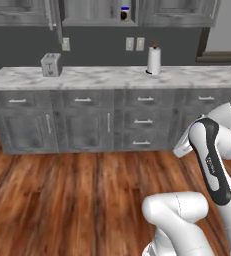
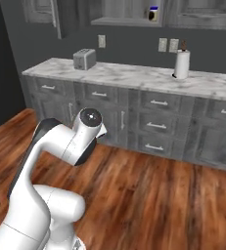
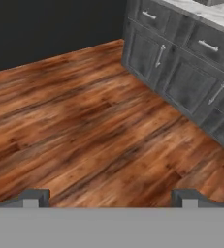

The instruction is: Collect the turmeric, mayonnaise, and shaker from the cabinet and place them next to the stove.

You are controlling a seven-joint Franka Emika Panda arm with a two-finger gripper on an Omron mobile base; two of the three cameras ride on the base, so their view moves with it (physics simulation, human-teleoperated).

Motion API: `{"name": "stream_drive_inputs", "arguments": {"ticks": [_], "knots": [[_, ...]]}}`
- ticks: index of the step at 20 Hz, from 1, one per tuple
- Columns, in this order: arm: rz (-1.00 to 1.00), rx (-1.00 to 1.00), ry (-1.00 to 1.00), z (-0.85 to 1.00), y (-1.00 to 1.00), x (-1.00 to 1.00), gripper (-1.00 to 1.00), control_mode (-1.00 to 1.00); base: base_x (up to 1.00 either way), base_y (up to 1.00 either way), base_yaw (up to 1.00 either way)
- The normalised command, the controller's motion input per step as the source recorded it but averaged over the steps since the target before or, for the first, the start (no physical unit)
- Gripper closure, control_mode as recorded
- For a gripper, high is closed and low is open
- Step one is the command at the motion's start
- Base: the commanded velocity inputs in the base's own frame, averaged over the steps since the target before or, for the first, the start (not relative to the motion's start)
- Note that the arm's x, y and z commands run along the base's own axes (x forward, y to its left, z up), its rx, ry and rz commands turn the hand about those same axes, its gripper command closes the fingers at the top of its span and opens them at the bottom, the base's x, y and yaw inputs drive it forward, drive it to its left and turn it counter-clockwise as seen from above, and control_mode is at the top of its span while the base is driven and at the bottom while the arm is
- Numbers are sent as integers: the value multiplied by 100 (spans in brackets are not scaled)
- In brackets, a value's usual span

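Mayonnaise (image 1: 125, 13) in open cabinet (image 1: 99, 12) shelf, arm folded low, fingers (image 3: 36, 197) spread wide, empty, facing wood floor (image 3: 84, 126).

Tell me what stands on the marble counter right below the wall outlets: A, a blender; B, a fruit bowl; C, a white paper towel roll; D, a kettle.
C: a white paper towel roll stands upright on the counter just under the two wall outlets, far right of the toaster.

Both base views face the counter (image 1: 112, 77) from well back, sharing toaster (image 1: 51, 65) and towel roll (image 1: 154, 60); the hand view looks down at the floor (image 3: 84, 126) near the drawers (image 3: 200, 43).
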Motion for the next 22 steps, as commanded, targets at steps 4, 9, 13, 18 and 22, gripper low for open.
{"name": "stream_drive_inputs", "arguments": {"ticks": [4, 9, 13, 18, 22], "knots": [[0, 0, 0, 0, 0, 0, -100, 100, 100, 4, 8], [0, 0, 0, 0, 0, 0, -100, 100, 100, 10, 6], [0, 0, 0, 0, 0, 0, -100, 100, 100, 16, 4], [0, 0, 0, 0, 0, 0, -100, 100, 100, 14, 2], [0, 0, 0, 0, 0, 0, -100, 100, 100, 19, 0]]}}
